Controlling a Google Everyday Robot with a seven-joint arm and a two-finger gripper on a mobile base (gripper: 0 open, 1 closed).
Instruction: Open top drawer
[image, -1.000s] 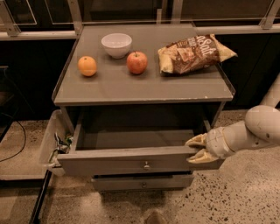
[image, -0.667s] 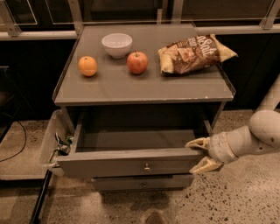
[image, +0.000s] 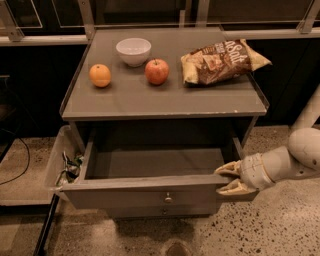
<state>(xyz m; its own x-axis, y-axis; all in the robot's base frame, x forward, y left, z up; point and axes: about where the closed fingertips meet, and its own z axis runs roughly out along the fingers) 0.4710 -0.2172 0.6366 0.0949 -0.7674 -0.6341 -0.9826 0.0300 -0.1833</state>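
Observation:
The top drawer (image: 125, 196) of the grey cabinet is pulled well out, showing a plain grey, empty inside. Its small brass knob (image: 168, 198) sits at the front centre. My gripper (image: 229, 180) is at the right end of the drawer front. It is closed on the front, with one tan finger (image: 227, 169) over the top edge and the other lower down by the front's right corner. The arm comes in from the right. A slimmer drawer (image: 161, 211) below shows only as a thin strip.
On the cabinet top (image: 165, 102) are an orange (image: 100, 75), a white bowl (image: 133, 51), a red apple (image: 157, 71) and a brown chip bag (image: 222, 61). A white bin (image: 56, 165) with clutter hangs at the cabinet's left side. The floor is speckled.
The gripper has shifted slightly down and toward the camera at the drawer's right end, and the drawer front has come out a little further.

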